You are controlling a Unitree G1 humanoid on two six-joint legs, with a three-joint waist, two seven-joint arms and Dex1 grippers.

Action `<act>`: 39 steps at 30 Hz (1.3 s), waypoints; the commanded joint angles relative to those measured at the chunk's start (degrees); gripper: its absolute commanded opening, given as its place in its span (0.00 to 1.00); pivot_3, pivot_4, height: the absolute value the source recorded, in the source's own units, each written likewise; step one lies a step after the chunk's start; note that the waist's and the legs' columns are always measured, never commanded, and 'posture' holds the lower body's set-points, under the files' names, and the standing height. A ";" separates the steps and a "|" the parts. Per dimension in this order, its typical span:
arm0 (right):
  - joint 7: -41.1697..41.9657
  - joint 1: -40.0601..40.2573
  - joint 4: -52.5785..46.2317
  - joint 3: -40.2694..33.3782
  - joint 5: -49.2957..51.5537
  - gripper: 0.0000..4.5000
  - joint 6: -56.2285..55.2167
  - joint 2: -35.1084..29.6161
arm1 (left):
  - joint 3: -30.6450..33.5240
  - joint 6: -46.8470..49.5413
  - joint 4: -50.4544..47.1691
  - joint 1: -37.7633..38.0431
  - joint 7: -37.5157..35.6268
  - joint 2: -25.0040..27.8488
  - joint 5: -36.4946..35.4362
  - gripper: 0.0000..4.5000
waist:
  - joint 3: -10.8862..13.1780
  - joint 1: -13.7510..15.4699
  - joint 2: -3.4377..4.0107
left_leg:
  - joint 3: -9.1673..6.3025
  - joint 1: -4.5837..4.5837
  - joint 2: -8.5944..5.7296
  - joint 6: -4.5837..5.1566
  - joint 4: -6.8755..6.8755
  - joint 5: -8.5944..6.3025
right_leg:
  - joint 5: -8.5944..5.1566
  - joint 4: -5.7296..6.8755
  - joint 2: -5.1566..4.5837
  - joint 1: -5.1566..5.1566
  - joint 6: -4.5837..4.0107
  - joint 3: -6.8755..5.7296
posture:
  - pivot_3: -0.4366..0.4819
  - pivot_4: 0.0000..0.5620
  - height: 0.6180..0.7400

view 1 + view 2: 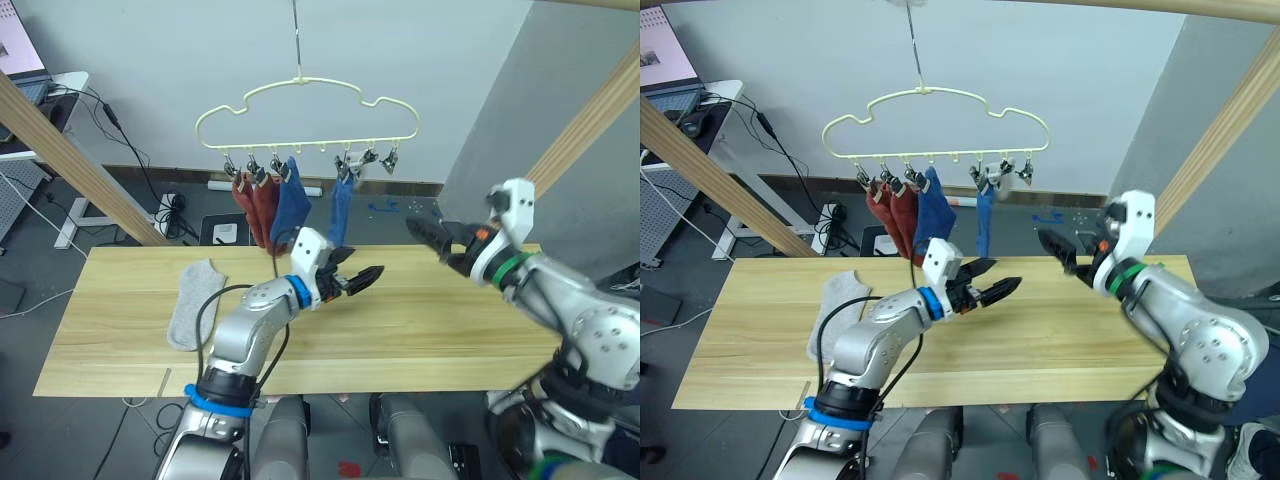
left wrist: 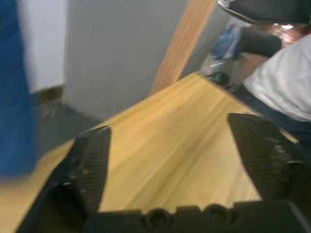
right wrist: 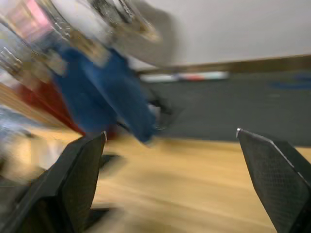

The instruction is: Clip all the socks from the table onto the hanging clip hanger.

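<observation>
The pale yellow clip hanger [image 1: 300, 110] hangs above the table's far edge. Clipped to it are two rust red socks [image 1: 255, 205] and two blue socks [image 1: 292, 205], the second blue one [image 1: 340, 205] a little to the right. One light grey sock [image 1: 195, 300] lies flat on the left part of the table [image 1: 420, 335]. My left gripper [image 1: 362, 270] hovers open over the table's middle, below the blue socks, holding nothing. My right gripper [image 1: 428, 240] is open and empty too, raised at the right and pointing toward the hanger. A blue sock [image 3: 104, 99] shows ahead of its fingers.
Slanted wooden beams stand at the left [image 1: 80, 160] and right [image 1: 585, 120] of the table. A desk with a laptop [image 1: 25, 80] and floor cables [image 1: 170, 210] lie beyond the far left corner. Two hanger clips [image 1: 378, 158] at the right end hold nothing.
</observation>
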 commanded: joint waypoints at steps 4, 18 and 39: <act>-0.29 6.52 -1.58 12.58 -18.51 0.92 -21.92 -2.94 | 4.39 2.40 -13.25 2.30 -0.63 6.58 -2.46 0.97 | 0.03 0.19 -0.02 | 0.03 0.00 0.02 0.01 0.02 0.05 | -0.03 -0.08 -0.01 0.01 0.04 0.02 | 0.65 0.54 1.00; -4.93 1.69 5.38 24.71 -38.58 0.45 -39.54 6.68 | 15.75 11.46 -30.35 3.91 -2.68 15.57 -23.26 0.97 | 0.05 2.30 -0.03 | 0.03 -0.04 0.01 -0.05 -0.04 0.08 | -0.03 -0.32 -0.08 0.06 0.03 0.00 | 0.71 0.52 1.00; -7.31 -9.03 23.16 20.64 -45.29 0.45 -47.38 15.43 | 15.23 9.76 -31.94 4.20 -1.25 18.22 -27.30 0.97 | 0.05 2.87 -0.03 | -0.01 -0.03 0.04 -0.15 -0.07 0.15 | -0.02 -0.24 -0.06 0.04 0.00 -0.03 | 0.75 0.50 1.00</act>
